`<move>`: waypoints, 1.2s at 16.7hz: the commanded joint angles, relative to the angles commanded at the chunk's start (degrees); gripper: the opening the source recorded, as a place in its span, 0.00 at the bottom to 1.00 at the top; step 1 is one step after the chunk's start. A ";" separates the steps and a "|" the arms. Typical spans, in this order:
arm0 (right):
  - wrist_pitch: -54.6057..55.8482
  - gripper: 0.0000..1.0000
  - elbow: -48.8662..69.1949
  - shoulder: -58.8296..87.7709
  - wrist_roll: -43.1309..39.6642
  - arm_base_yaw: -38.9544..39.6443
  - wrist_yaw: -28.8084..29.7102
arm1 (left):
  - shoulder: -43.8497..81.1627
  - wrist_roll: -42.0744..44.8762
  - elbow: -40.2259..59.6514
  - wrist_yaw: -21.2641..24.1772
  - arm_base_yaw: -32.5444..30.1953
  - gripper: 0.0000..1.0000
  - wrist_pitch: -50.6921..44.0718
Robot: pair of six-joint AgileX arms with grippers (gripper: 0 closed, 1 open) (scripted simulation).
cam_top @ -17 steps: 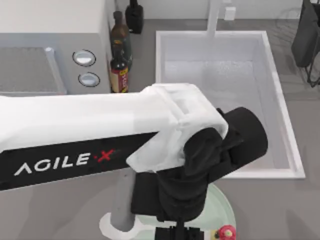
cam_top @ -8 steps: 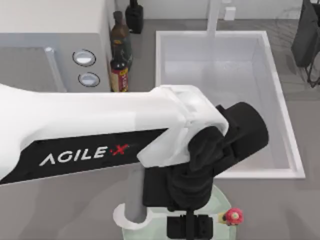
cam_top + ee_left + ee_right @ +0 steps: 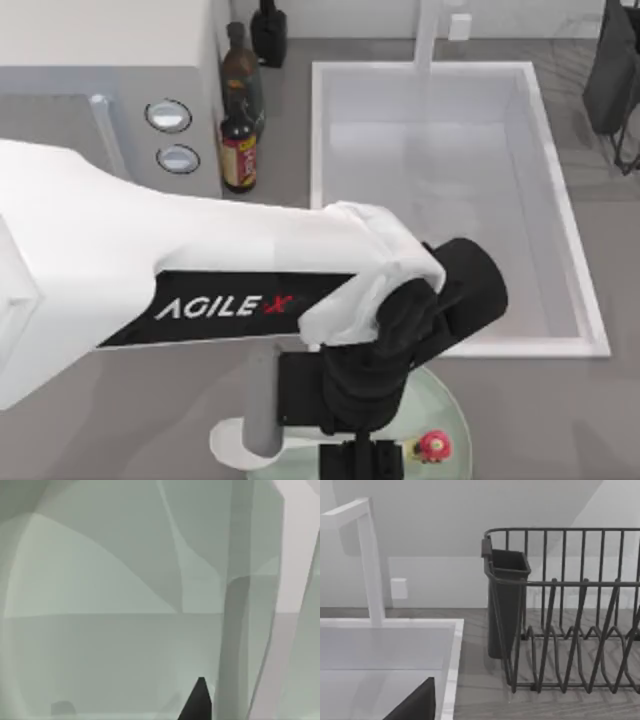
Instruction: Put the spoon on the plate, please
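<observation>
one plate (image 3: 448, 415), one spoon (image 3: 240, 445), three bottles (image 3: 238, 150), one sink (image 3: 440, 160), one dish rack (image 3: 570, 620), one microwave (image 3: 100, 110).

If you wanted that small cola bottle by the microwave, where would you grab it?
Probably around the labelled body of the cola bottle, coming from the sink side. It stands upright, with the microwave close on its left and a brown bottle just behind, so the right is the open side. The left pincer is over the plate.
</observation>
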 joint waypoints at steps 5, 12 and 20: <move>0.00 1.00 0.00 0.00 0.00 0.00 0.00 | 0.00 0.00 0.00 0.00 0.00 0.08 0.00; 0.00 1.00 0.00 0.00 0.00 0.00 0.00 | 0.00 0.00 0.00 0.00 0.00 0.60 0.00; 0.00 1.00 0.00 0.00 0.00 0.00 0.00 | 0.00 0.00 0.00 0.00 0.00 1.00 0.00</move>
